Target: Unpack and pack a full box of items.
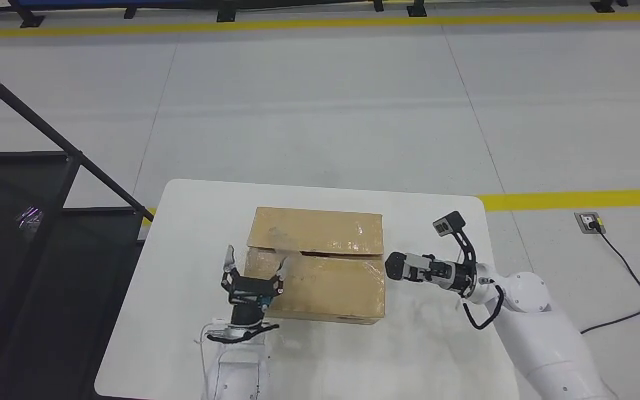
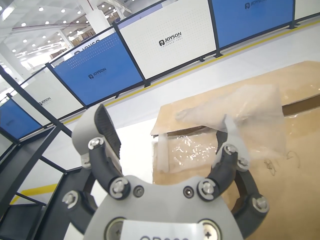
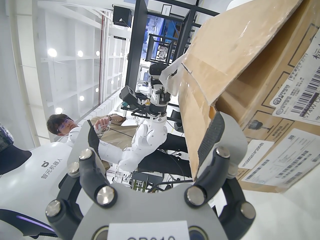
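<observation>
A brown cardboard box (image 1: 320, 235) lies on the white table (image 1: 180, 330). A dark gap runs along its top seam, and the near flap (image 3: 225, 51) is lifted a little at its right end. My left gripper (image 1: 252, 278) stands open at the box's near left corner. In the left wrist view this gripper (image 2: 170, 138) has a cloudy plastic bag hanging at one finger (image 2: 232, 146). My right gripper (image 1: 392, 267) is open at the box's right end. The flap's edge rests against one of its fingers (image 3: 212, 136).
A black metal rack (image 1: 40, 230) stands just left of the table. Printed labels (image 3: 295, 96) cover the box's right side. A floor socket with a cable (image 1: 590, 222) lies to the right. Bare table shows in front of the box.
</observation>
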